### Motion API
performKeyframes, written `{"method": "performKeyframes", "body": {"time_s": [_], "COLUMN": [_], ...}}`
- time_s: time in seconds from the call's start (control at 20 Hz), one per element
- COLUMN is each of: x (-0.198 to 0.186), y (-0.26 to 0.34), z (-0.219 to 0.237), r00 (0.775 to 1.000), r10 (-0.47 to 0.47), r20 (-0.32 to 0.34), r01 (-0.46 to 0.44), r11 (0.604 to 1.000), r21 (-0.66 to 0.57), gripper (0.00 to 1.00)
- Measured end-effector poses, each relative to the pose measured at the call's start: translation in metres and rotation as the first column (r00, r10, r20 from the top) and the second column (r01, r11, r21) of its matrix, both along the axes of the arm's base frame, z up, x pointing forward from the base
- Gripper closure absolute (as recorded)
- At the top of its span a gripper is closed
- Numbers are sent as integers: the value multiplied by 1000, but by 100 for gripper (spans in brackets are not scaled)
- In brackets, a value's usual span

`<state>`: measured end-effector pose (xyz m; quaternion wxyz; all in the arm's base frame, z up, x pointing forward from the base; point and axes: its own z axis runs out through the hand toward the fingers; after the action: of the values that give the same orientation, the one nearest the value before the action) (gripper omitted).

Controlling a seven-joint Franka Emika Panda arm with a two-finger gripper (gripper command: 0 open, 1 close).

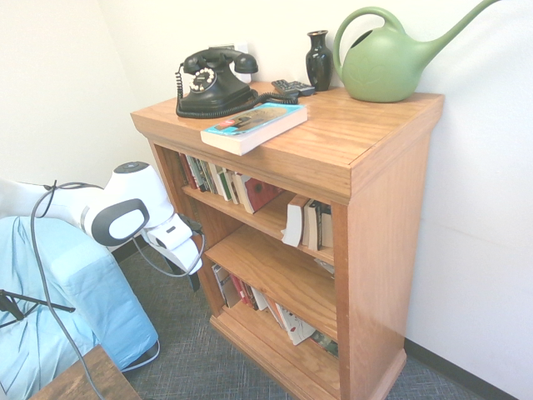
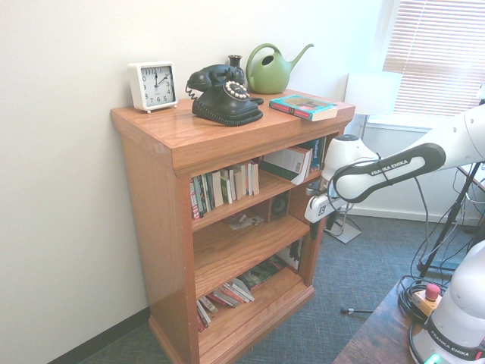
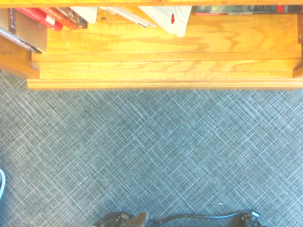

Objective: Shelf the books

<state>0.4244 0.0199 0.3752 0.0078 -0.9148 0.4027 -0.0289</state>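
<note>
The book (image 1: pixel 252 127), a thick turquoise paperback with a yellow oval on its cover, lies flat on the shelf's overhanging top (image 1: pixel 366 133), near the front edge and just in front of the black rotary telephone (image 1: pixel 215 83); in the second exterior view it (image 2: pixel 304 107) sits at the corner of the top nearest the arm. Lying flat with its page edges toward the front, it looks reachable from the open side, which probably suits a pick from above. Behind it stand a dark vase (image 1: pixel 318 60) and a green watering can (image 1: pixel 387 62); a white alarm clock (image 2: pixel 152 86) stands at the far corner. The shelf (image 2: pixel 227 250) has three open levels: top level holds thin upright books (image 2: pixel 223 187) with leaning gaps, middle level mostly bare, bottom level holds slumped books (image 2: pixel 227 294). The bare middle board looks the easiest slot for a thick volume. The gripper (image 1: pixel 185 265) hangs low in front of the bookcase, about level with the middle board, pointing down at the grey carpet (image 3: pixel 151 156); the wrist view shows carpet, cables, the bookcase's base plinth (image 3: pixel 161 71) and bottom-shelf books. Fingers are small and dark in both wide views, appear spread wide, nothing between them. Well apart from the book. Judgement: task not started; the arm must rise above the top before any grasp.
</note>
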Motion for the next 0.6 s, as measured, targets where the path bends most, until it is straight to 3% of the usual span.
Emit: {"method": "performKeyframes", "body": {"time_s": [0.3, 0.45, 0.6], "x": [-1, -8, -19], "y": [-11, -20, -25], "z": [12, 34, 78], "r00": [1000, 999, 997], "r10": [9, -3, -19], "r20": [21, 46, 77], "r01": [-7, 12, 45], "r11": [998, 980, 934], "r21": [-69, -201, -354], "gripper": [0, 0, 0]}}
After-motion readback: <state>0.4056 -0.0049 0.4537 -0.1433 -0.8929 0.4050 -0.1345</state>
